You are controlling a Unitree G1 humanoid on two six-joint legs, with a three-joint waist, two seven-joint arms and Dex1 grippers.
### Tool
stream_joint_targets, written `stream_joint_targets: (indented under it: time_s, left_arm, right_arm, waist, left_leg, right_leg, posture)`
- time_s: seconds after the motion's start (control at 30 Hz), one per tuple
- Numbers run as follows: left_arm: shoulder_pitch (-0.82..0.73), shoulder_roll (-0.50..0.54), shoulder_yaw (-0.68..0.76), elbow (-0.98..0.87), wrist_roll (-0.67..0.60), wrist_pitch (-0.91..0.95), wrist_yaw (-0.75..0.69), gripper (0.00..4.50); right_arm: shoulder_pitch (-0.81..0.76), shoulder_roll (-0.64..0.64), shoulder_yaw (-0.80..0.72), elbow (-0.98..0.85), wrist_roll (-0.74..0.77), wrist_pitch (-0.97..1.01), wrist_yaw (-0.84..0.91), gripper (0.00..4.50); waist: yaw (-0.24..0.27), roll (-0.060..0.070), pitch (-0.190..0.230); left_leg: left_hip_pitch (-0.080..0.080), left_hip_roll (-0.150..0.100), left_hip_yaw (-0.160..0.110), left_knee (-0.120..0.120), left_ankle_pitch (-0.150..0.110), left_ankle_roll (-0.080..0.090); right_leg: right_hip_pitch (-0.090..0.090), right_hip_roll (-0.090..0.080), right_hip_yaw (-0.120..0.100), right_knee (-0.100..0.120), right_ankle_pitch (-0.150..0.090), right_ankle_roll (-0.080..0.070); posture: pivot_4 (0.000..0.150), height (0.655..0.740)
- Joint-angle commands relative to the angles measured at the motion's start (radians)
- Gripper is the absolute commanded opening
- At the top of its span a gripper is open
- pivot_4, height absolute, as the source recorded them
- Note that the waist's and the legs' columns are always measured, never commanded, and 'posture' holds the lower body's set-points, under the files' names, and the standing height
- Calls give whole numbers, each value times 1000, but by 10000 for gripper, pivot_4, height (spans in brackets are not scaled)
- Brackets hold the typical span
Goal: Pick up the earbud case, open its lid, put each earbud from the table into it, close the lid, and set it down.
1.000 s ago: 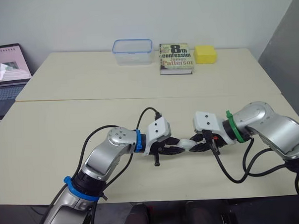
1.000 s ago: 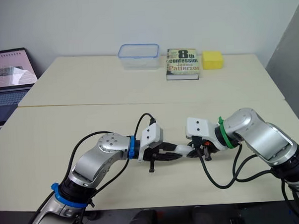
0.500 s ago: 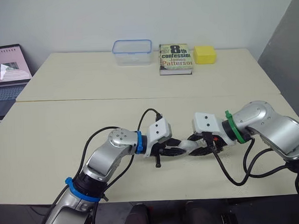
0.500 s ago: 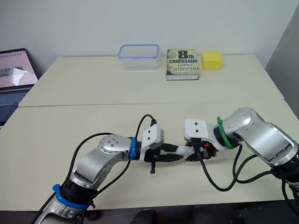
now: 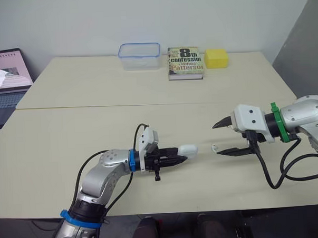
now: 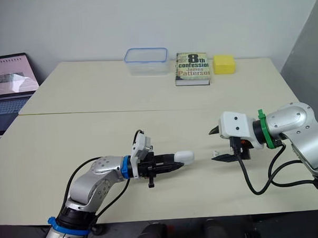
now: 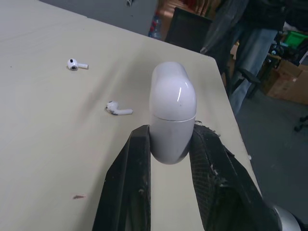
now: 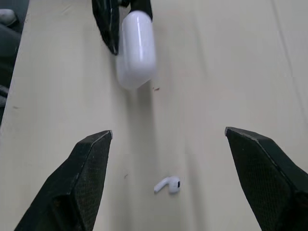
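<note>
The pale surface (image 5: 70, 133) is two tabletops butted together, with a seam running from left to right. A laptop (image 5: 7, 78) sits beyond its left edge. Along the far edge are a paperback book (image 5: 185, 62), a clear plastic container (image 5: 140, 55) to the book's left and a yellow block (image 5: 216, 58) to its right.

Toward the front edge, near the middle, the left claw (image 5: 179, 154) is clamped on the rounded base of the white earbud case (image 5: 188, 149). The case's lid end points toward the right claw (image 5: 217, 139). The lid looks closed, with a thin seam showing in the left wrist view.

The right claw is spread wide and holds nothing, well apart from the case. One earbud (image 5: 214, 147) lies on the surface between the case and the right claw, just beside the lower finger. The left wrist view shows a second earbud (image 7: 77, 64) farther off, probably behind the right claw.
</note>
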Motion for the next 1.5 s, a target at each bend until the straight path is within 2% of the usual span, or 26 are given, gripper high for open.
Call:
stream_joint_targets:
  time_s: [0.03, 0.2, 0.43, 0.97, 1.07, 1.2, 1.33, 1.5]
  left_arm:
    - [-12, -18, 8, -24, -7, -47, 5, 7696]
    - [-22, -22, -20, -19, 19, -82, -1, 7696]
    - [-16, -12, -39, -17, 46, -120, -9, 7696]
    - [-5, 6, -45, -7, 83, -171, -6, 7696]
    - [-4, -2, -33, -1, 85, -175, 16, 7696]
    - [-3, -32, 18, 27, 109, -216, 110, 7696]
    - [13, -61, 93, 34, 52, -219, 155, 7696]
    - [24, -82, 142, 61, 64, -293, 191, 7696]
  right_arm:
    - [6, 43, -9, -81, 12, 10, -51, 39435]
    - [-16, 138, 84, -49, -81, -18, -121, 39435]
    - [-62, 212, 115, 22, -119, -5, -153, 39435]
    - [-154, 232, 61, 31, -25, 112, -122, 39435]
    - [-143, 217, 28, 2, 37, 151, -96, 39435]
    - [-92, 176, -50, -25, 92, 161, -90, 39435]
    - [61, 137, -181, -29, 65, 104, -164, 39435]
    - [331, 141, -376, -33, 25, -39, -228, 39435]
  waist:
    - [0, 0, 0]
    - [0, 0, 0]
    - [0, 0, 0]
    - [-2, 0, 0]
    - [-1, 0, 0]
    - [1, 0, 0]
    - [2, 0, 0]
    - [6, -1, 0]
  left_leg:
    - [0, 0, 0, 0, 0, 0]
    - [0, -1, 0, 0, 0, 0]
    - [0, -1, 0, 0, 0, 0]
    - [0, -1, 0, 0, 0, 0]
    - [0, -1, 0, 0, 0, 0]
    - [0, -1, 0, 0, 0, 0]
    - [0, -1, 0, 0, 0, 0]
    - [0, -1, 0, 0, 0, 0]
  right_leg:
    - [0, 0, 0, 0, 0, 0]
    - [0, 0, 1, 0, 0, 0]
    - [0, 0, 1, 0, 2, -3]
    - [0, 0, 0, 0, 3, -4]
    - [0, 0, 0, 0, 3, -4]
    - [0, 0, 0, 0, 3, -4]
    - [0, 0, 0, -1, 1, -2]
    - [1, -1, 0, -1, 1, -1]
  posture:
    - [1500, 7400]
    - [1500, 7400]
    - [1500, 7400]
    - [1500, 7400]
    - [1500, 7400]
    - [1500, 7400]
    - [1500, 7400]
    - [1500, 7400]
